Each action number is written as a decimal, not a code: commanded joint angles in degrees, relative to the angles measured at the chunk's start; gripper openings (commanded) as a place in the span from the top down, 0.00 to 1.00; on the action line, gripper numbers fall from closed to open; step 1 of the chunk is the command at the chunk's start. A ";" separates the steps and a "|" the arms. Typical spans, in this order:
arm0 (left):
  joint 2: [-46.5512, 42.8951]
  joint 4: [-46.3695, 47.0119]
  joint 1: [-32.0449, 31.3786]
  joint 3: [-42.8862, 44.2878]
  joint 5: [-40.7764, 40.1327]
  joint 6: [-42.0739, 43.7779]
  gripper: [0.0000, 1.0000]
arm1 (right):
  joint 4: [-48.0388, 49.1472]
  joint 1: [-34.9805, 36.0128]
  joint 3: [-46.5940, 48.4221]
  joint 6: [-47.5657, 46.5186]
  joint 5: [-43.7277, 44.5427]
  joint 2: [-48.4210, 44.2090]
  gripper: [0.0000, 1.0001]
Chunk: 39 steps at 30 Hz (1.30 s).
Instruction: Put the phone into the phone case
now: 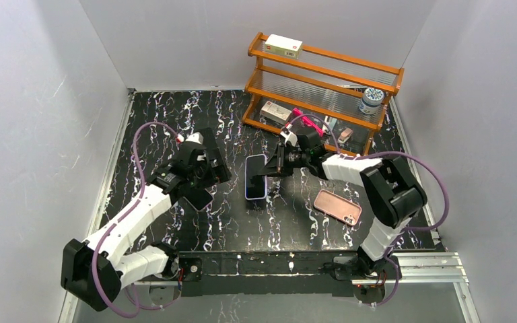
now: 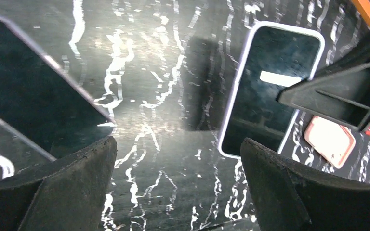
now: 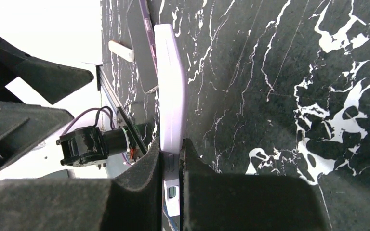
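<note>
A lavender phone case (image 1: 256,178) hangs tilted over the middle of the table, its dark glossy face turned up and toward the left arm. Whether anything sits inside it I cannot tell. My right gripper (image 1: 277,163) is shut on the case's right edge; in the right wrist view the fingertips (image 3: 172,144) pinch across the lavender case (image 3: 169,82). A dark phone (image 1: 198,197) with a thin purple edge lies flat on the table under the left arm. My left gripper (image 2: 177,144) is wide open over bare table, between the phone (image 2: 24,91) and the case (image 2: 270,82).
A rose-gold phone-shaped slab (image 1: 337,206) lies flat at the front right. At the back right stands an orange wooden shelf (image 1: 323,81) holding small boxes and a jar. Grey walls close in the table on both sides.
</note>
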 commanded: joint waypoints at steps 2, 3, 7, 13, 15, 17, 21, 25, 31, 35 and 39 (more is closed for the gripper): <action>-2.22 -5.68 4.98 0.76 -3.38 1.08 0.02 | -0.43 1.24 5.96 0.98 -3.26 5.31 0.99; -1.96 -5.84 5.37 0.70 -3.34 1.12 0.02 | -0.16 1.75 6.50 1.32 -3.69 6.46 0.99; -0.22 -6.74 6.43 0.98 -3.65 0.82 0.02 | 3.50 3.72 7.06 2.30 -2.71 9.69 0.99; -0.25 -5.54 7.30 0.44 -3.64 0.13 0.02 | 8.14 3.94 11.99 3.07 -2.35 15.31 0.99; -0.18 -5.49 7.45 0.20 -3.86 0.00 0.02 | 8.06 3.98 14.02 1.83 -1.25 16.50 0.99; -0.25 -5.21 7.63 -0.08 -3.32 -0.12 0.02 | 6.42 3.96 16.26 0.14 0.78 18.01 0.99; -1.68 -4.88 7.76 -0.10 -4.68 -0.62 0.02 | 2.96 3.97 20.76 -2.00 3.39 21.92 0.99; -0.78 -5.12 7.90 1.23 -6.44 -0.29 0.02 | 1.66 3.96 22.45 -3.42 8.10 24.28 0.96; 6.25 -5.15 8.35 6.61 -11.37 0.37 0.02 | -2.43 3.74 26.43 -4.54 9.52 26.49 0.76; 13.31 -4.29 9.08 12.23 -14.08 1.26 0.02 | -9.00 3.79 27.34 -7.22 13.11 22.99 0.48; 20.82 -4.81 9.55 19.21 -17.93 3.21 0.02 | -14.40 3.79 25.36 -10.21 15.33 17.58 0.17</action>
